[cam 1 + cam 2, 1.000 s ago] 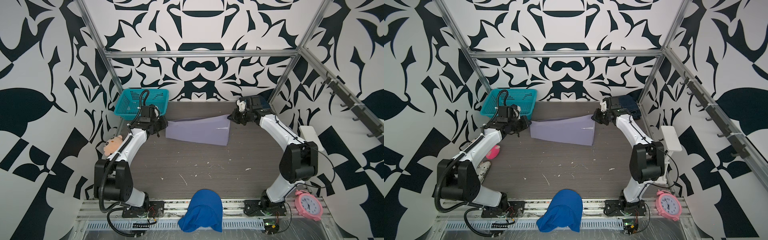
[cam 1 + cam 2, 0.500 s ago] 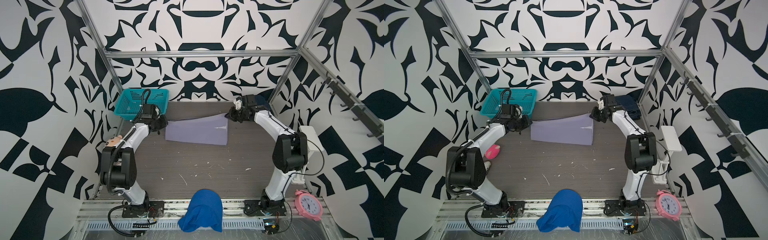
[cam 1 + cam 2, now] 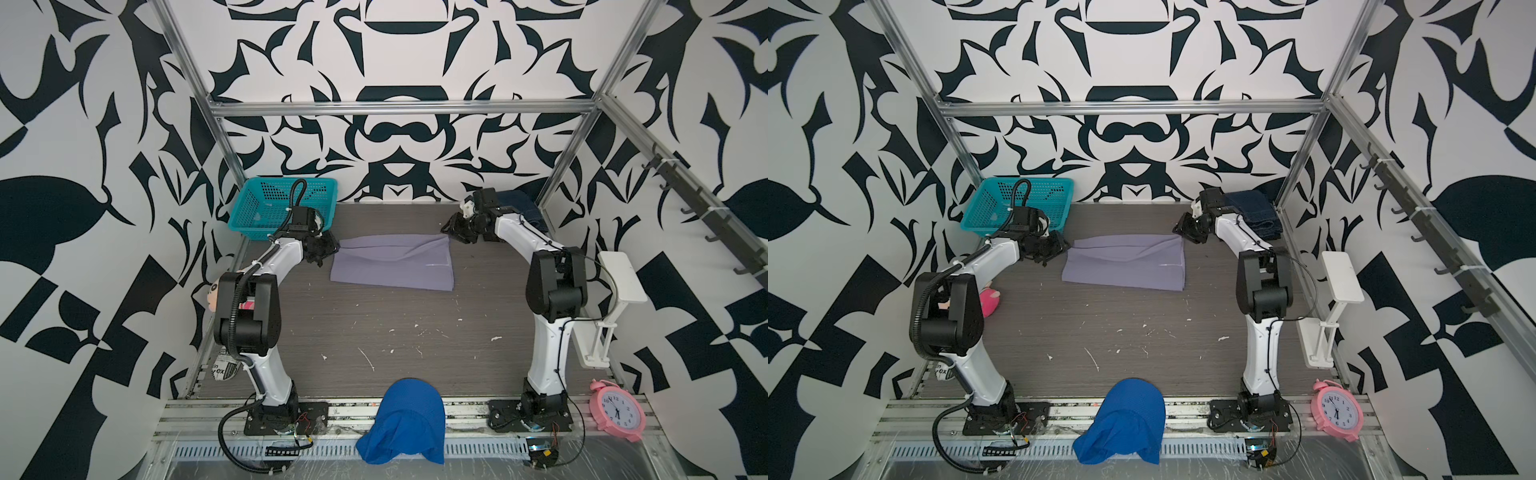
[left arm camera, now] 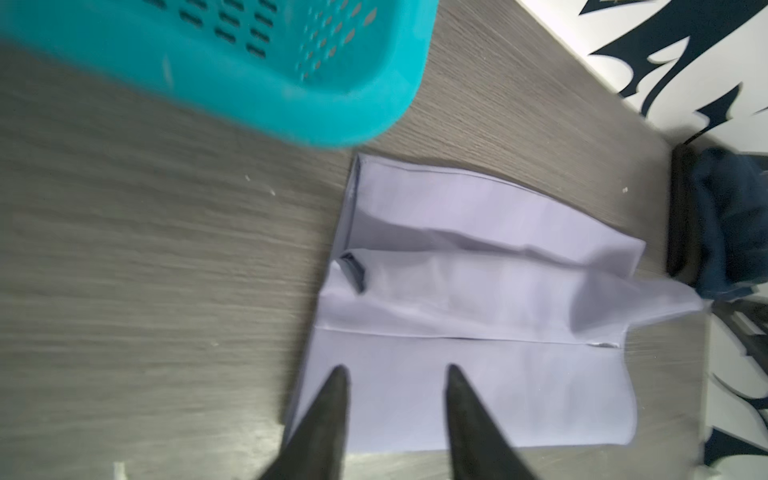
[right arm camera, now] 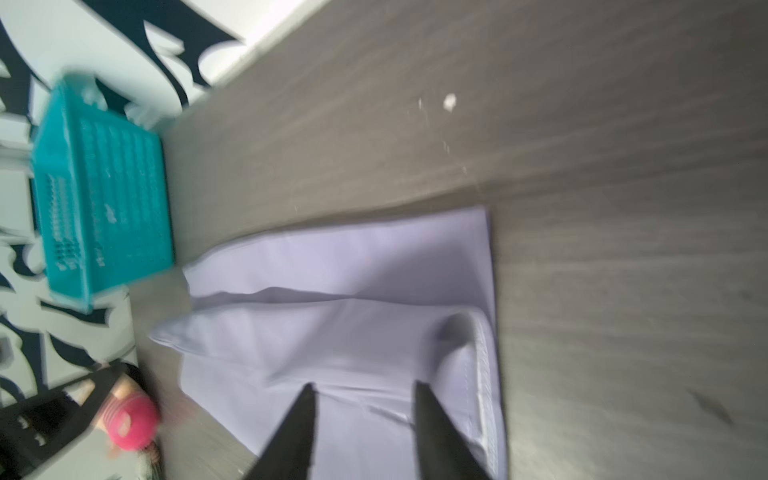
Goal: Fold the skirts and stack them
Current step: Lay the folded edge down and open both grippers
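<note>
Folded lavender skirt [image 3: 392, 262], long axis crosswise on surface [image 3: 395, 332], one end at left fingers [image 4: 328, 415], other at right fingers [image 5: 299, 432], both parted, empty.

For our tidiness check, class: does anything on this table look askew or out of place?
The lavender skirt is folded unevenly: a raised crease crosses its top layer. The bright blue cloth droops over the front rail, off the tabletop. White flecks dot it.

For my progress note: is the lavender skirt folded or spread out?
Folded, loosely. The lavender skirt lies in layers on the table; the wrist views show one layer overlapping another, with a raised wrinkle.
</note>
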`<state>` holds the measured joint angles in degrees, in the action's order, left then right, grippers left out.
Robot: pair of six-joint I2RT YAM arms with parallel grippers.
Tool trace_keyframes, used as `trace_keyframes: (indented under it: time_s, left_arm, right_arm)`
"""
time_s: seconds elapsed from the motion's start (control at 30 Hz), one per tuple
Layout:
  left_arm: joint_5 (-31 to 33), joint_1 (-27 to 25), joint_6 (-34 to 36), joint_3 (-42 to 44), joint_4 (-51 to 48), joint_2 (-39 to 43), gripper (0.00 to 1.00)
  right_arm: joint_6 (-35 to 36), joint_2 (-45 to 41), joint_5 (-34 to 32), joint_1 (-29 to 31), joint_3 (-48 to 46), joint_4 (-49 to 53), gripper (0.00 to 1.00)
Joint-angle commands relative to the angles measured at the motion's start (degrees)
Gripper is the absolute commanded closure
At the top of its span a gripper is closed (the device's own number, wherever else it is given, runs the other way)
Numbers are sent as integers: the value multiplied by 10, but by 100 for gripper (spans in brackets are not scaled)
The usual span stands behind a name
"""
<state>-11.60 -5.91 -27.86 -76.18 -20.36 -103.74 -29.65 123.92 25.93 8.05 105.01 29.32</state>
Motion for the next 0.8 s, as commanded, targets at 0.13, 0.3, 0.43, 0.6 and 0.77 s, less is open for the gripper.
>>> trace_keyframes:
  time_s: [0.13,0.3,0.43,0.6,0.77]
  left_arm:
    - [54,5,-6,-38,-7,41,46]
    - [55,-5,-16,5,12,75,50]
    - [53,-31,-18,54,41,77,55]
    - [16,-42,-25,59,73,21,70]
    - [-3,-43,-49,83,124,-17,73]
  right_arm:
    - [29,1,11,-6,189,88,47]
    - [37,-114,29,-1,46,39,51]
    - [-1,-239,32,13,-188,-97,72]
    - [0,-292,8,73,-340,-186,91]
    - [6,-247,6,104,-371,-196,96]
